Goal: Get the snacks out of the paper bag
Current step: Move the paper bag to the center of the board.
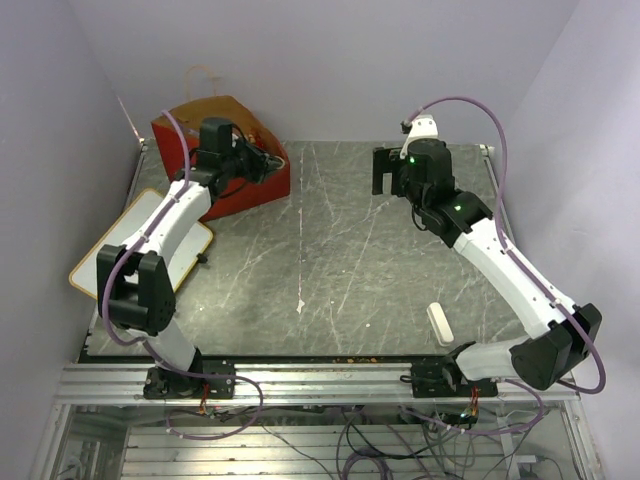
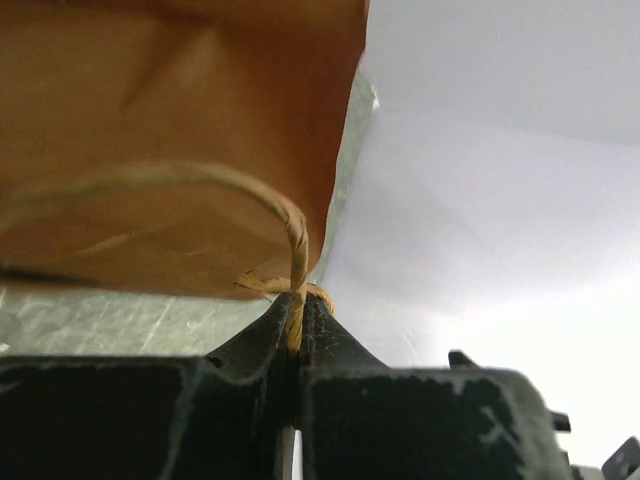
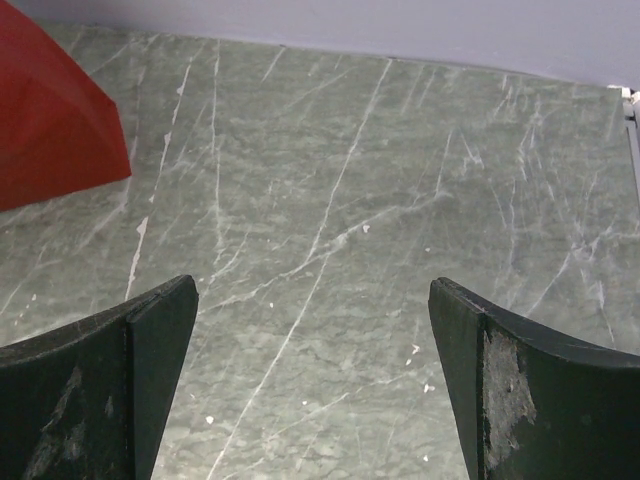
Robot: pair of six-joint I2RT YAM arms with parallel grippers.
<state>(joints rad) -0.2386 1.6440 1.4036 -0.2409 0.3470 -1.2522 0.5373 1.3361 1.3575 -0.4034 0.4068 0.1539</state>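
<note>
Left gripper [image 2: 297,318] is pinched tight on the paper bag [image 1: 225,150] handle [image 2: 290,230]; right gripper [image 3: 313,385] hangs wide open over the worktop [image 1: 330,260].

Robot lab cell, plain white walls [image 1: 330,60], aluminium frame [image 1: 320,382]

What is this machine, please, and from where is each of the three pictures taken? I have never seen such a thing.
Two robot arms stand at a table's near edge. One picture looks down from above; the others come from a camera on each wrist. The left tool is shut on the paper bag's tan loop handle, as its wrist view shows. The right tool is open above the bare grey table, holding nothing. A yellow-framed whiteboard and a small white block also lie there. No snacks are visible.
</note>
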